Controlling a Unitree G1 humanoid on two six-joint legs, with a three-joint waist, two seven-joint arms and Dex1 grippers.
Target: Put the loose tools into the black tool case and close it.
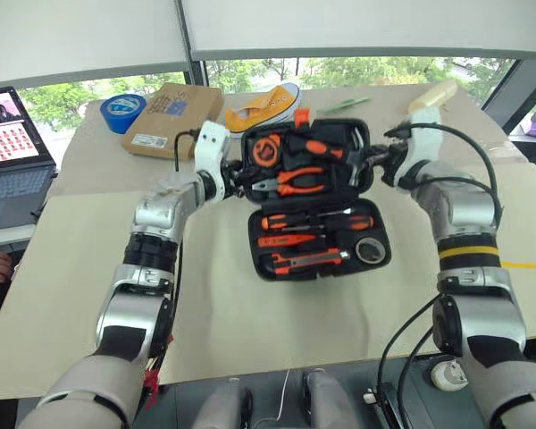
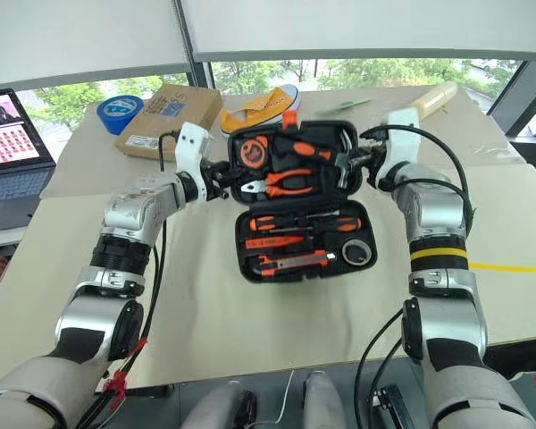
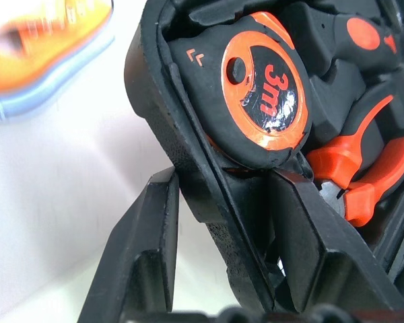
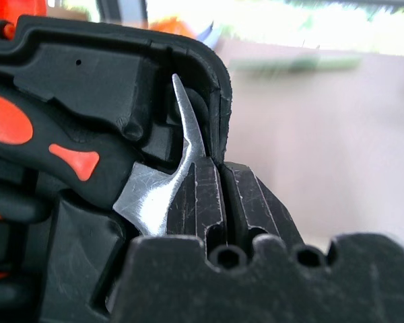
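You are gripping the black tool case (image 1: 317, 201) from both sides, with its lid raised at a tilt and its base lying flat on the desk (image 1: 250, 313). Your left gripper (image 1: 239, 175) is straddling the lid's left rim: one jaw is sitting outside the wall, the other inside beside the orange tape measure (image 3: 262, 91), so those jaws are standing partly apart around the plastic edge. Your right gripper (image 1: 381, 164) is pressing its jaws almost together on the lid's right rim, right next to the steel claw of the hammer (image 4: 165, 182). Between your two sets of jaws, the orange-handled pliers (image 1: 290, 183) are resting in the lid. Below the jaws, nearer to you, the base is holding the screwdrivers (image 1: 314, 221), the utility knife (image 1: 308, 261) and the round disc (image 1: 370, 250) in their slots.
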